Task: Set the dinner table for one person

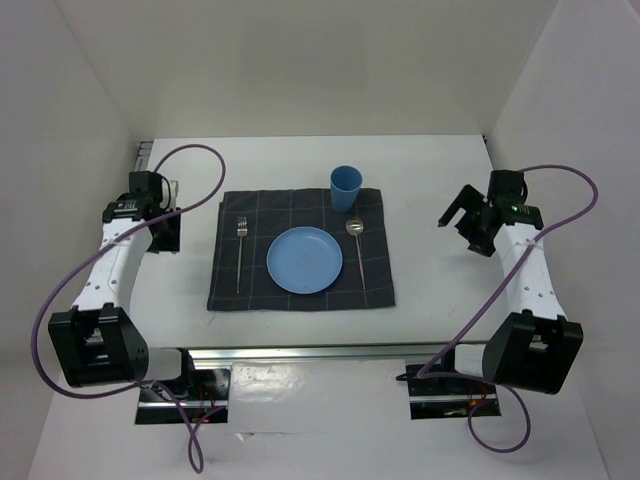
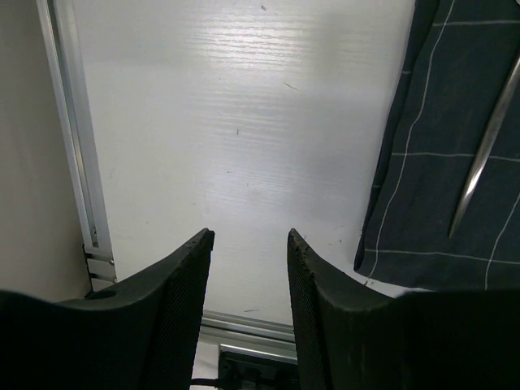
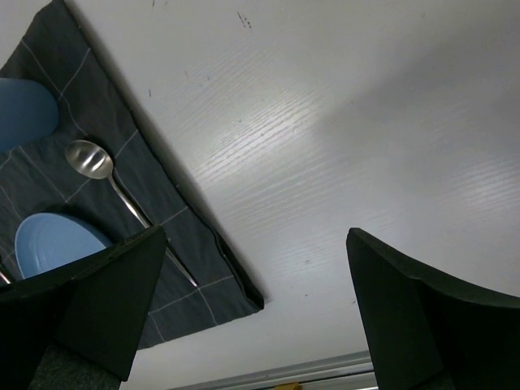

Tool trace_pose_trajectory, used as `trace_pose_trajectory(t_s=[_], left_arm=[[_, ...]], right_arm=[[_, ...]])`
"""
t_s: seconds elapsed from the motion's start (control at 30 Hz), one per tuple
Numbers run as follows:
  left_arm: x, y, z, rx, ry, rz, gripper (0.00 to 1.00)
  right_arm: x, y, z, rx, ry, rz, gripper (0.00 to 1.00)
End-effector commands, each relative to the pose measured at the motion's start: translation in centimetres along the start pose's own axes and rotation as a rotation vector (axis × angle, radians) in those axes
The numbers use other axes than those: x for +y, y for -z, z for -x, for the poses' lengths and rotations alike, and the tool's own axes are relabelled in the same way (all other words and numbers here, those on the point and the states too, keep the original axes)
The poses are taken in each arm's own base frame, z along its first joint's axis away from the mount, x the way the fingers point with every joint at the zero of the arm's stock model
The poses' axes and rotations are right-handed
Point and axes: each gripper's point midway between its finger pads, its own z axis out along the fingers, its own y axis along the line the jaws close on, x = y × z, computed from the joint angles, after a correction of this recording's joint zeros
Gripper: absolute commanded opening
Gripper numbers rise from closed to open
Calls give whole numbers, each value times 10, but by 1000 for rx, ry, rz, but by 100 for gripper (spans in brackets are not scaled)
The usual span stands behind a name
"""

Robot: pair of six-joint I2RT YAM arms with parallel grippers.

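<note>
On the left, the left arm [image 1: 115, 262] hangs over the bare white desk [image 1: 300, 160]. The left jaws are half open and hold nothing. The fork [image 1: 240, 255] is the thing nearest to them. It lies to their right on the dark cloth [image 1: 290, 210], its long way running from near side to far side. In the middle sits a round blue plate [image 1: 305, 260]. Next comes the spoon [image 1: 357, 250], lying the same way as the fork, with a blue cup [image 1: 346, 187] just past it. On the right, the right arm [image 1: 525, 270] hangs over bare desk too. The right jaws are wide open and empty. The desk is big, flat and white, under both arms. It looks all set to me.
</note>
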Motion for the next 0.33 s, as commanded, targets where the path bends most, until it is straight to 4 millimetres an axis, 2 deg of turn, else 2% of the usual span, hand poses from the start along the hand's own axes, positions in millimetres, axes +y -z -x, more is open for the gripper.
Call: trace_pose_trajectory(t_s=[0.0, 0.3], left_arm=[[-1, 8, 1, -31, -8, -13, 50], [-4, 11, -1, -41, -8, -32, 50]], right_arm=[[0, 6, -10, 22, 17, 13, 100], [8, 24, -17, -9, 47, 96, 100]])
